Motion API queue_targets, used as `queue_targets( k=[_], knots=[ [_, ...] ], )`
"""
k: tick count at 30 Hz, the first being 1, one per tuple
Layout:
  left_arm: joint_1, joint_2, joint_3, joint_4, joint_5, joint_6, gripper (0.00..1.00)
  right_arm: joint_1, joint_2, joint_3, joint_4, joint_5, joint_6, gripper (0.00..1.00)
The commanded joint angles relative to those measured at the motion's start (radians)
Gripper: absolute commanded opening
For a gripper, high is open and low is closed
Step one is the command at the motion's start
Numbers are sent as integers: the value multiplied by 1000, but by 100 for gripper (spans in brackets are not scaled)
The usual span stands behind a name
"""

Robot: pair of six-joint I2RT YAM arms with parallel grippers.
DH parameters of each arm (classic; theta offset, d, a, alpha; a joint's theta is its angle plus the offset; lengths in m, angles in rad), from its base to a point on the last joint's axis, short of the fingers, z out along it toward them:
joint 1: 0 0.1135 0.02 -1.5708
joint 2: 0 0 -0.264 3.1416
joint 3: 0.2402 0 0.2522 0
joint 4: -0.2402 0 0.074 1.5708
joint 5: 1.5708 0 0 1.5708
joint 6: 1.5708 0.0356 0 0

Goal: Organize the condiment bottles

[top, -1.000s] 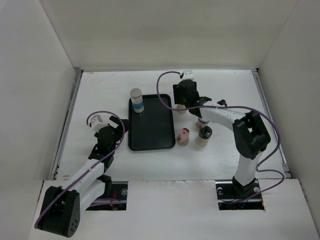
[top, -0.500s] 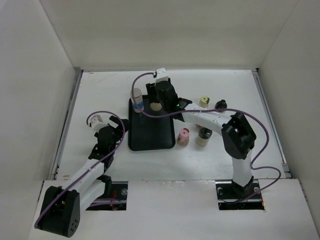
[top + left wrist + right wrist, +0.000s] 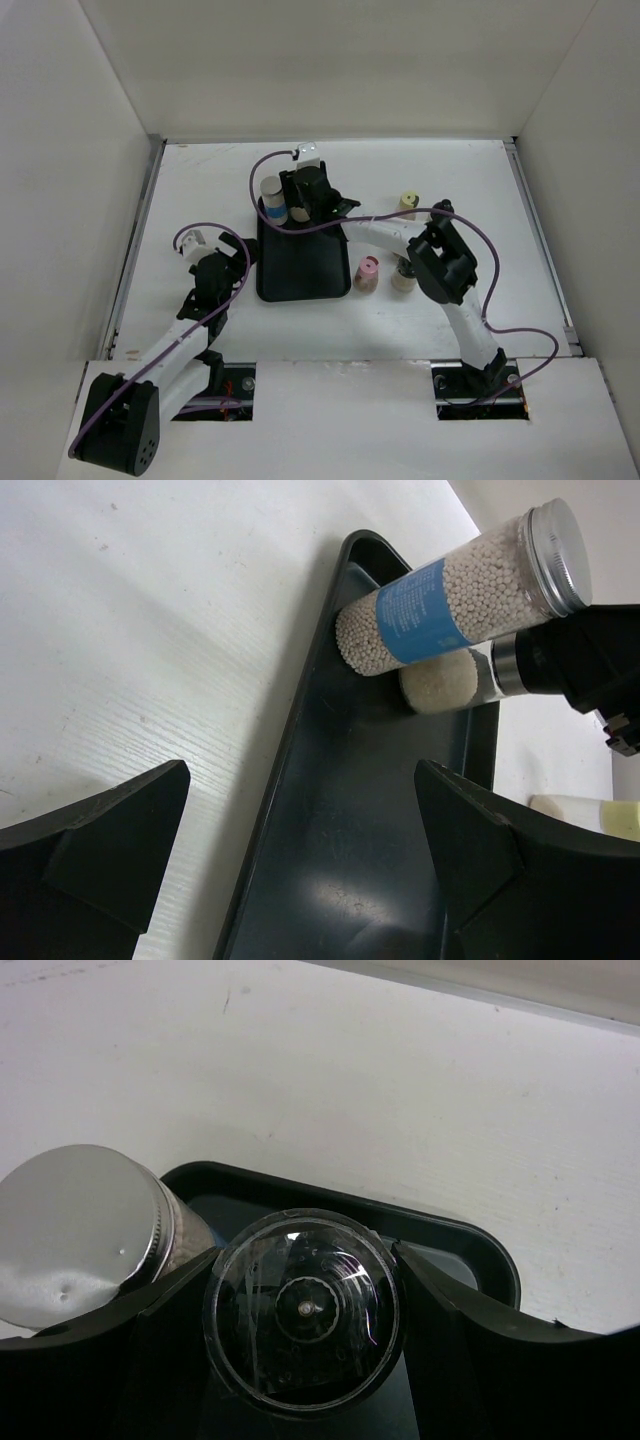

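My right gripper (image 3: 300, 208) is shut on a small jar (image 3: 297, 214) with pale contents and a clear grinder top (image 3: 302, 1310). It holds the jar upright over the back left corner of the black tray (image 3: 300, 280). The jar is right beside the blue-banded bottle (image 3: 271, 200) with a silver cap (image 3: 80, 1220), which stands in that corner. In the left wrist view both show together: the blue-banded bottle (image 3: 450, 590) and the jar (image 3: 440, 685). My left gripper (image 3: 243, 255) is open and empty at the tray's left edge (image 3: 290, 740).
Right of the tray stand a pink-capped bottle (image 3: 367, 272) and another bottle (image 3: 403, 280) partly hidden by my right arm. A pale-yellow-capped bottle (image 3: 408, 203) and a black-capped one (image 3: 443, 207) stand further back. White walls close in the table.
My right gripper has carried the small jar leftward from right of the tray to the tray's back left corner, beside the blue-banded bottle. The left arm has not moved.
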Motion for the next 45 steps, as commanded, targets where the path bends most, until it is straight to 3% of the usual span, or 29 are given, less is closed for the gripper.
queue_targets(
  k=[1,7,13,17,21,23,26,30,34,39,45],
  knots=[
    [-4,-10,-7,50,-7,12,100,14,4,65,128,44,23,66],
    [-6,5,-4,55,-5,12,100,15,-37,15,123,47,42,94],
    [-6,8,-2,55,-2,12,100,9,-197,-115,129,46,81,92],
    [-7,5,-2,55,-2,12,100,6,-344,-260,125,51,92,78],
    [-9,0,-4,55,-2,12,100,15,-536,-470,110,70,105,40],
    [-10,6,-4,55,-5,12,100,41,-629,-572,76,74,127,35],
    [-12,10,-1,55,3,12,100,67,-752,-677,4,75,166,43],
    [-15,9,1,55,-4,12,100,101,-884,-774,-152,69,216,71],
    [-15,-13,-1,47,-2,12,100,123,-932,-834,-283,92,284,84],
    [-15,-3,1,46,2,12,100,147,-949,-886,-346,121,353,85],
    [-18,0,1,49,1,12,100,150,-917,-889,-380,115,398,75]
  ],
)
